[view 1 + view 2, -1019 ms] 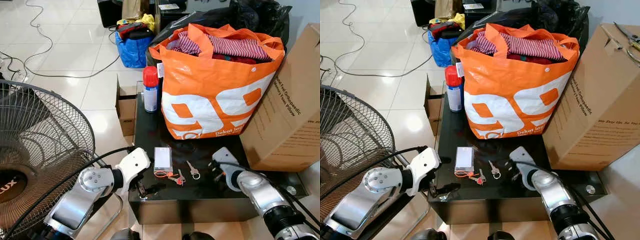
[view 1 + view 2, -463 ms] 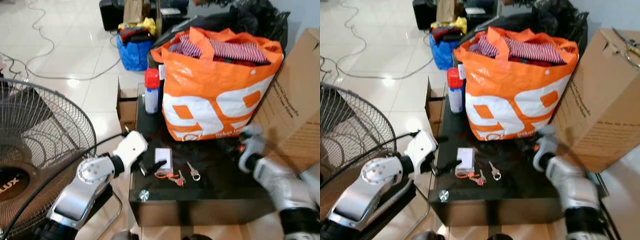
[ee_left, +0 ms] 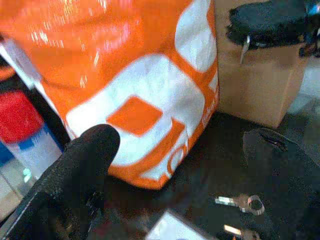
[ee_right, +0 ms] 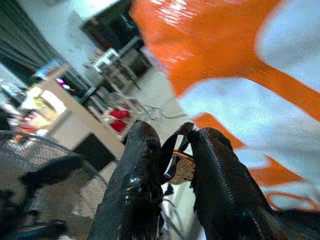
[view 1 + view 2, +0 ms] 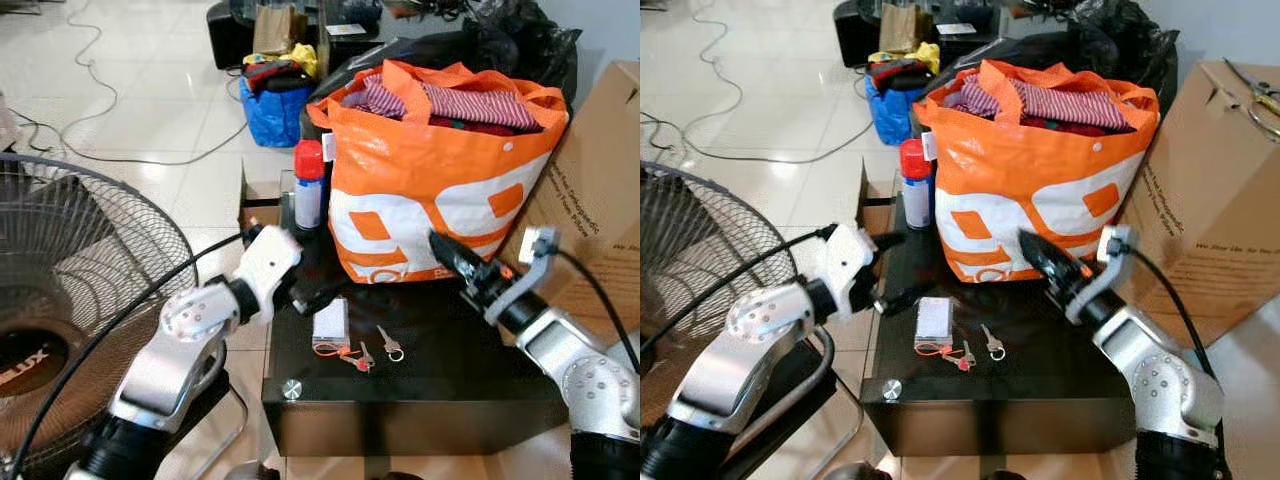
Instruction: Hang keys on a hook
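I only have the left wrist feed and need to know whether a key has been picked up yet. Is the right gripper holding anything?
Observer: Yes. In the right wrist view, the right gripper is shut on what looks like a brass-coloured key.
Operator: Where is that gripper?
Observer: It is up above the black table, in front of the orange bag.
Operator: I can see one silver key on the table. Is anything else lying with it?
Observer: Beside the silver key lies a small bunch with a red tag, just in front of a white card.
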Controlling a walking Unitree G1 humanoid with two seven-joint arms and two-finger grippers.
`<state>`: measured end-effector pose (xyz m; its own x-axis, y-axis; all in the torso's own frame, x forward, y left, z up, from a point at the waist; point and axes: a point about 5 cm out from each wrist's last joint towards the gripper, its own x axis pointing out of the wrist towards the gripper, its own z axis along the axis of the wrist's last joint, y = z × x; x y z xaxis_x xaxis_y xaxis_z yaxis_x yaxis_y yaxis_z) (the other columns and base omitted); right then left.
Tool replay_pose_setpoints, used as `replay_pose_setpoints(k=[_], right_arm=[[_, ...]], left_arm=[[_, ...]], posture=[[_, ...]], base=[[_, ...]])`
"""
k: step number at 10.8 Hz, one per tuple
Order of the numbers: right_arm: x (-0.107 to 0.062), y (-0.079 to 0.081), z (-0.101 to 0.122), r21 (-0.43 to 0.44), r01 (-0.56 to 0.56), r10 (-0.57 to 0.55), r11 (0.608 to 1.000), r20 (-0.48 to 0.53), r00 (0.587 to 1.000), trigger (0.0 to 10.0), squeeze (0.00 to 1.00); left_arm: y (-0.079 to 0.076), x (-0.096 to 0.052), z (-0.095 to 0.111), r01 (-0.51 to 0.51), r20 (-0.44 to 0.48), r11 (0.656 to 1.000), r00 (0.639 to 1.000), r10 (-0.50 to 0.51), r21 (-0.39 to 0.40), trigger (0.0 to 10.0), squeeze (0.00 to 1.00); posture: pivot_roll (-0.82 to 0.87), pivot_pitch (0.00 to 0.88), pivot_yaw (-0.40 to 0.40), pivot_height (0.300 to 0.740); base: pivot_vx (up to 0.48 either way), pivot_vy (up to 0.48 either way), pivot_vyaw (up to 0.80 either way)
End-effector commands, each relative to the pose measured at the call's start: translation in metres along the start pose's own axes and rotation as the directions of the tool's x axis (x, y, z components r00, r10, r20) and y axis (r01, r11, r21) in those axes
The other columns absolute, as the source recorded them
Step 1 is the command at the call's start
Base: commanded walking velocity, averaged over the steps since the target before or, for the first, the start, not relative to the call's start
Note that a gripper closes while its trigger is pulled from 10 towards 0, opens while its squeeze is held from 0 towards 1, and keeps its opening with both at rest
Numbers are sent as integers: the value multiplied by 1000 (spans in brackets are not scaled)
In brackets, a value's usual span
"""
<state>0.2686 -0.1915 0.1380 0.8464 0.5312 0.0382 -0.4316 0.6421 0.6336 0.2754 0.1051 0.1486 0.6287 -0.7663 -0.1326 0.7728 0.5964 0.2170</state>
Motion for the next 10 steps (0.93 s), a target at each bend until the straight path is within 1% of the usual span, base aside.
replay_pose_setpoints(k=[1, 2, 3, 4, 5, 6, 7, 8, 9, 10], right_arm=[[3, 9, 6, 2, -31, 31, 1000, 17, 999, 0, 0], [6, 19, 9, 17, -75, 74, 997, 33, 997, 0, 0], [8, 29, 9, 19, -108, 108, 994, 23, 994, 0, 0], [9, 32, 8, 8, -114, 114, 993, 2, 994, 0, 0], [10, 35, 9, 15, -118, 118, 993, -1, 993, 0, 0], [10, 38, 12, -3, -128, 128, 992, -13, 992, 0, 0], [10, 40, 13, 0, -134, 134, 991, -14, 991, 0, 0], [10, 42, 15, 3, -146, 146, 989, -13, 989, 0, 0], [10, 43, 15, 5, -151, 152, 988, -12, 988, 0, 0], [10, 49, 20, 26, -198, 198, 980, -1, 980, 0, 0]], left_arm=[[0, 3, 4, 20, 28, 1000, 999, -20, -1, 10000, 82], [-2, 13, 8, 63, 61, 998, 996, -63, -4, 10000, 1000], [1, 26, 10, 68, 68, 997, 995, -72, 48, 10000, 1000], [3, 35, 11, 63, 71, 991, 995, -71, 119, 10000, 1000], [2, 46, 13, 86, 84, 977, 991, -104, 196, 10000, 1000], [-2, 56, 16, 117, 109, 963, 983, -147, 241, 10000, 39], [-8, 62, 18, 143, 128, 951, 975, -183, 272, 10000, 0], [-15, 68, 17, 164, 129, 929, 968, -217, 331, 10000, 0], [-17, 70, 16, 164, 126, 917, 967, -223, 363, 10000, 0], [-17, 77, 17, 89, 166, 881, 968, -186, 464, 8000, 0]], posture=[[-51, 0, 3, 740], [-51, 0, 0, 740], [-61, 0, -3, 740], [-65, 0, -2, 740], [-74, 0, -3, 740], [-83, 0, -3, 740], [-89, 0, -10, 740], [-91, 0, -14, 740], [-91, 0, -18, 740], [-92, 0, -25, 740]], base=[[0, 0, 0], [0, 0, 0], [0, 0, 0], [0, 0, 0], [0, 0, 0], [0, 0, 0], [0, 0, 0], [0, 0, 0], [0, 0, 0], [0, 0, 0]])
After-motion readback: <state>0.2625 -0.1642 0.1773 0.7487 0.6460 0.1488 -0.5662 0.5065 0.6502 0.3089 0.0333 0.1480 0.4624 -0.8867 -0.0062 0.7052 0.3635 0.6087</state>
